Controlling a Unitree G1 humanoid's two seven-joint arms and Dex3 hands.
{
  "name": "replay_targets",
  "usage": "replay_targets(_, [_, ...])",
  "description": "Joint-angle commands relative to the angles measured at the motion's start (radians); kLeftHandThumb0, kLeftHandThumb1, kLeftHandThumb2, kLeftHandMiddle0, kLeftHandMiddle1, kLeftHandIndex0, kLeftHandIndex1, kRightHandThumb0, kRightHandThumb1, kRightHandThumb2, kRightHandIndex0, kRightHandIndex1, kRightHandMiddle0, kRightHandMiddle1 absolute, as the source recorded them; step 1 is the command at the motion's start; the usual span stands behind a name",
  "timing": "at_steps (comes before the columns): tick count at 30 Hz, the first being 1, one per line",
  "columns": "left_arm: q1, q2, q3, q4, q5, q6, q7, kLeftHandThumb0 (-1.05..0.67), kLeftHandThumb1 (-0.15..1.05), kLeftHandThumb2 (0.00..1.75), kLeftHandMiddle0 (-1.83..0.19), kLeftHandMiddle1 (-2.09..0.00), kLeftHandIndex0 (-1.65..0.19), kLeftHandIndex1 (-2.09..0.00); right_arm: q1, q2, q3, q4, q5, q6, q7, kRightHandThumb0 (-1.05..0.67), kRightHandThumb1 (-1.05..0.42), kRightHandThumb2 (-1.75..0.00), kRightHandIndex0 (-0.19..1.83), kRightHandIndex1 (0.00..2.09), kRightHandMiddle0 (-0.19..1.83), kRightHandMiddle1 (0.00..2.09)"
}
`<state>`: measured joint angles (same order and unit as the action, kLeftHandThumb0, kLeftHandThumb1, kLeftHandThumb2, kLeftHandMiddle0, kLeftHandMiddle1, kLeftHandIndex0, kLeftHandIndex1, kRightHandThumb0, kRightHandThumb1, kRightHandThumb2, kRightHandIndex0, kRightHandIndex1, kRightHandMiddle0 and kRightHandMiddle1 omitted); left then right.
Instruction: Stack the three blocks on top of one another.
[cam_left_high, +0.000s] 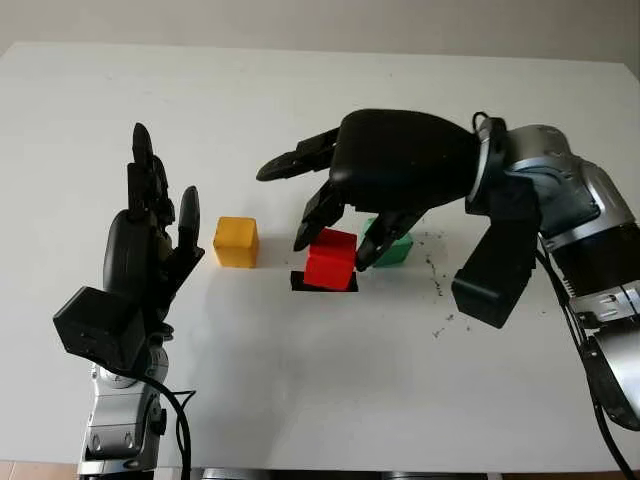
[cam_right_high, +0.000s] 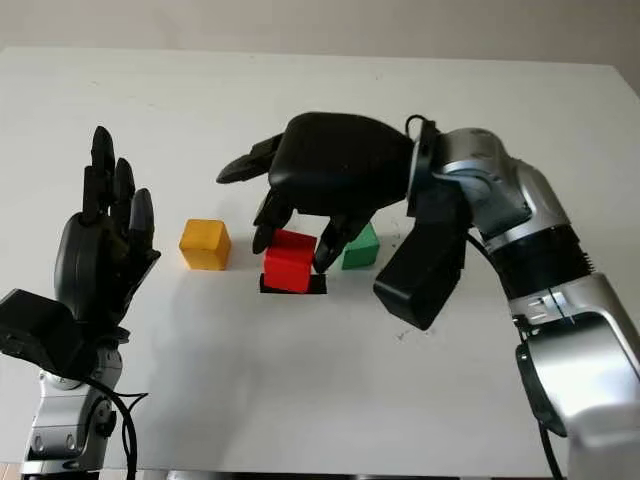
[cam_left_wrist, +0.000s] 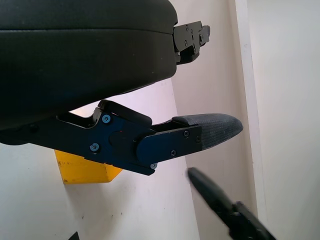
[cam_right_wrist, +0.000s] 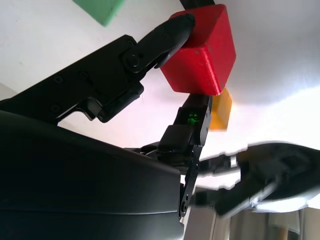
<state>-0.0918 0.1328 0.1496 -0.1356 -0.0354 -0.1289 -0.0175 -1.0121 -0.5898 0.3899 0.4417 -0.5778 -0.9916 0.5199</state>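
Right wrist view has my right hand (cam_left_high: 345, 235) pinching the red block (cam_right_wrist: 202, 55), one finger on each side, out at the fingertips. I judge this the first pick: nothing is stacked yet. The green block (cam_left_high: 392, 245) lies behind the fingers, on the table well below them; the yellow block (cam_left_high: 236, 241) sits apart, between both hands. Next I must lower red cleanly and settle it squarely in place. Red looks a smooth, solid cube with sharp edges. My left hand (cam_left_high: 150, 235) is open, raised near yellow.
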Motion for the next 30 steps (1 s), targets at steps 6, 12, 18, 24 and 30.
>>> replay_targets(6, [0.014,-0.005,-0.005,-0.021,0.006,-0.007,0.004,-0.7,1.05,0.6,0.19,-0.04,0.19,-0.05,-0.044,0.021,0.036,0.063,-0.12,-0.046,-0.099,-0.56,-0.81,-0.05,0.43,0.05,1.22,0.14])
replay_targets(12, [0.016,-0.008,-0.005,-0.03,0.006,0.004,0.008,-0.7,1.05,0.59,0.19,-0.04,0.19,-0.05,-0.054,0.024,0.062,0.102,-0.206,-0.07,-0.19,-0.57,-0.81,-0.05,0.42,0.05,1.24,0.13])
replay_targets(18, [0.017,-0.007,-0.005,-0.028,0.006,0.002,0.005,-0.7,1.05,0.59,0.19,-0.05,0.19,-0.05,-0.06,0.023,0.086,0.128,-0.283,-0.076,-0.288,-0.59,-0.81,-0.05,0.42,0.05,1.23,0.12])
replay_targets(24, [0.016,-0.006,-0.005,-0.024,0.004,-0.003,0.002,-0.7,1.05,0.59,0.19,-0.05,0.19,-0.05,-0.069,0.022,0.106,0.145,-0.307,-0.08,-0.331,-0.57,-0.82,-0.05,0.39,0.04,1.23,0.12])
replay_targets(30, [0.016,-0.005,-0.004,-0.022,0.006,-0.004,0.003,-0.7,1.05,0.59,0.19,-0.04,0.19,-0.05,-0.068,0.021,0.118,0.141,-0.308,-0.073,-0.333,-0.56,-0.82,-0.06,0.36,0.04,1.22,0.11])
